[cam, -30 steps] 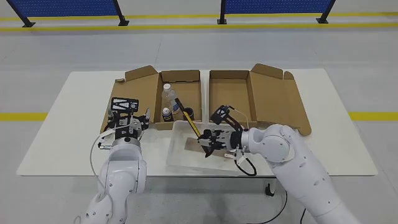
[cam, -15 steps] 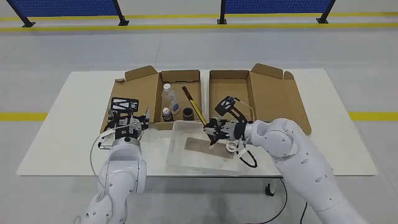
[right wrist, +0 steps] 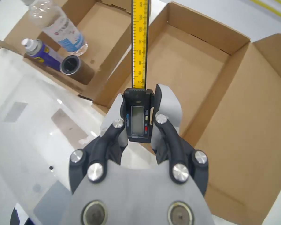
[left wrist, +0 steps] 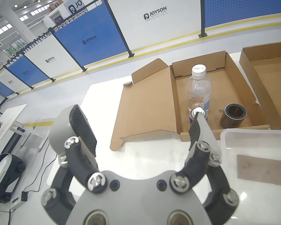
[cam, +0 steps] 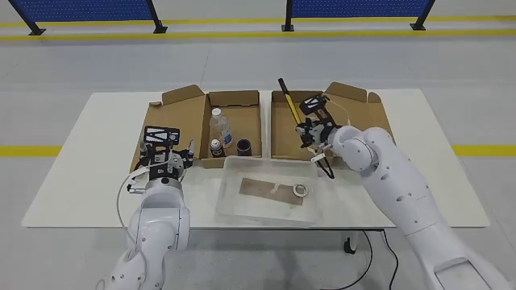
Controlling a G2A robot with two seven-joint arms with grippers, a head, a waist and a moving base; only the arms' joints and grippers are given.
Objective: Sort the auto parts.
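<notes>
Right wrist view: clamping the display head of one digital caliper [right wrist: 140, 36] between the narrowed fingers of the right end effector [right wrist: 140, 94], with its yellow scale pointing outward above the right cardboard box [right wrist: 192, 71], along the side nearest the left cardboard box [left wrist: 149, 108]. Hovering the left end effector [left wrist: 138, 115] above the counter [cam: 97, 161], spread wide and gripping nothing, near the left box's front.

Risking, by judgement, a snag: the long scale catching a box wall or flap on the way down, or a release from too high bouncing the caliper out. Risking a swivel too, gripping at one end only.

Counting two end effectors, two open boxes and one caliper. Counting in the left box one clear bottle [left wrist: 198, 90], one spray can [right wrist: 41, 52] and one dark cylinder [left wrist: 233, 115]. Counting one clear tray [left wrist: 224, 134] just in front of the boxes, holding one brown sheet [left wrist: 262, 169] and one small ring [cam: 301, 189].
</notes>
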